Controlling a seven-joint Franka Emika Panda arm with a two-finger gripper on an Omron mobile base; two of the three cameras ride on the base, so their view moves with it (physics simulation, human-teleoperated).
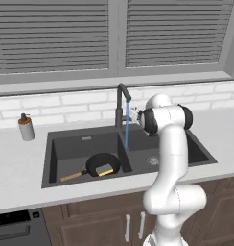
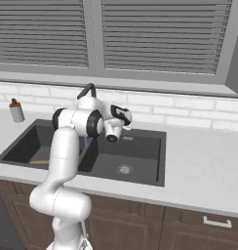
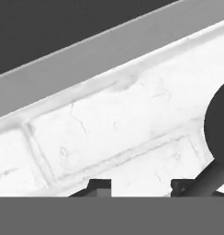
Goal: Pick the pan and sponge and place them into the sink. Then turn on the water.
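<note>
One pan (one sponge apparently inside) beside running water.

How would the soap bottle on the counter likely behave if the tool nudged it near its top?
The bottle stands tall and narrow on the counter, so a high push would probably tip it rather than slide it. Its round body suggests it may roll once down. It looks small, so likely light.
</note>
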